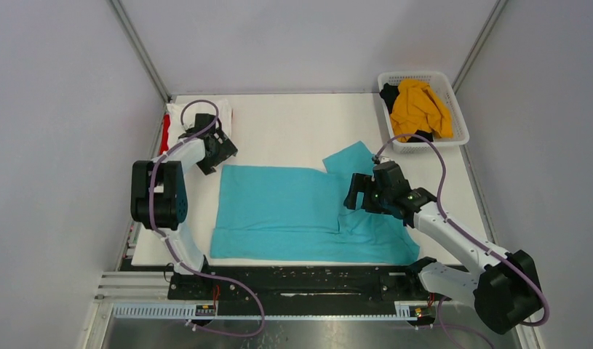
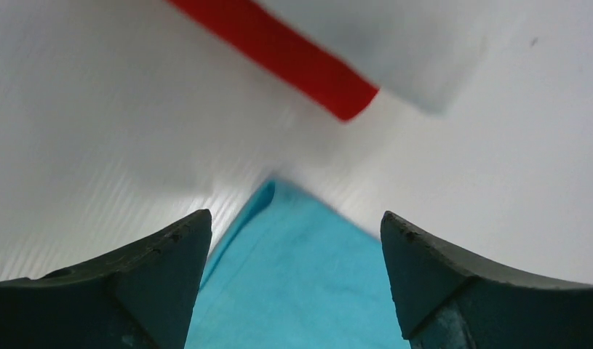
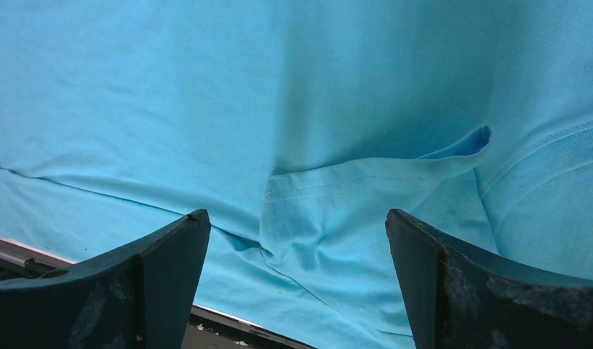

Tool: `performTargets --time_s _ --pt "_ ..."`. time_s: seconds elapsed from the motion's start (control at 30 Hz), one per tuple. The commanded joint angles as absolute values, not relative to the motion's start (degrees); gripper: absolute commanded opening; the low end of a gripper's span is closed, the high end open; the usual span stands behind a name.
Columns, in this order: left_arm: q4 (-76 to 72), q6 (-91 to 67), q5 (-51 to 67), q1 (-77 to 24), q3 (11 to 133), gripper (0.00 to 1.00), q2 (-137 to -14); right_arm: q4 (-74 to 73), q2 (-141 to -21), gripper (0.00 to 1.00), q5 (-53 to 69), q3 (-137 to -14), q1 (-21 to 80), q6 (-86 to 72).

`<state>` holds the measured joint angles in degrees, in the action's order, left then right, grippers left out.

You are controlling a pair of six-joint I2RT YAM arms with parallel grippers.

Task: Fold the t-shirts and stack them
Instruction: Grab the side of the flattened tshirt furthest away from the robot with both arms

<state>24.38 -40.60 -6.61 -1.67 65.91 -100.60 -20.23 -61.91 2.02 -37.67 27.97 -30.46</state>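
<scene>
perhaps left tool (image 2: 293,222) over teal t-shirt (image 2: 297,291)

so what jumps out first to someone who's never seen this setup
The teal t-shirt spread across the middle of the table. Both open hands hang over it: the left hand at its far-left corner, the right hand near its right side. Then the mustard-yellow shirt heaped in the white basket, far right.

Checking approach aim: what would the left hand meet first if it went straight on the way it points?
The left hand would most likely meet the corner of the teal shirt, seen between its open fingers, or the table just beyond; depth is unclear.
</scene>
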Motion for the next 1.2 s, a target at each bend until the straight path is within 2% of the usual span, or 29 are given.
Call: performTargets --time_s 0.0,0.1,0.27,0.6,0.8,0.9,1.17 --pt "25.9 -37.4 -2.9 -0.1 74.2 0.85 -107.7 -19.0 -62.7 0.99 1.5 -38.0 27.0 -28.9" --pt "26.5 -37.1 -1.1 -0.1 77.2 0.83 -111.7 -19.0 -62.8 1.00 1.9 -38.0 26.6 -28.3" --pt "26.0 -36.8 3.0 -0.1 76.6 0.74 -113.0 -19.1 -62.0 0.99 1.5 -37.6 26.2 -27.9" --pt "28.2 -34.5 1.5 -0.4 71.8 0.45 -109.7 -19.1 -61.3 0.99 0.9 -37.5 25.4 -27.5" --pt "30.7 -33.3 0.2 -0.7 73.2 0.22 -110.4 -19.1 -61.7 1.00 0.3 -37.5 24.8 -27.2" --pt "30.7 -32.6 0.2 -0.7 73.7 0.01 -110.6 -19.2 -62.8 1.00 -1.4 -38.2 24.4 -27.0" --pt "28.5 -31.6 -0.7 -1.0 71.6 0.00 -107.6 -20.7 -70.4 1.00 -3.7 -44.2 22.2 -26.9"
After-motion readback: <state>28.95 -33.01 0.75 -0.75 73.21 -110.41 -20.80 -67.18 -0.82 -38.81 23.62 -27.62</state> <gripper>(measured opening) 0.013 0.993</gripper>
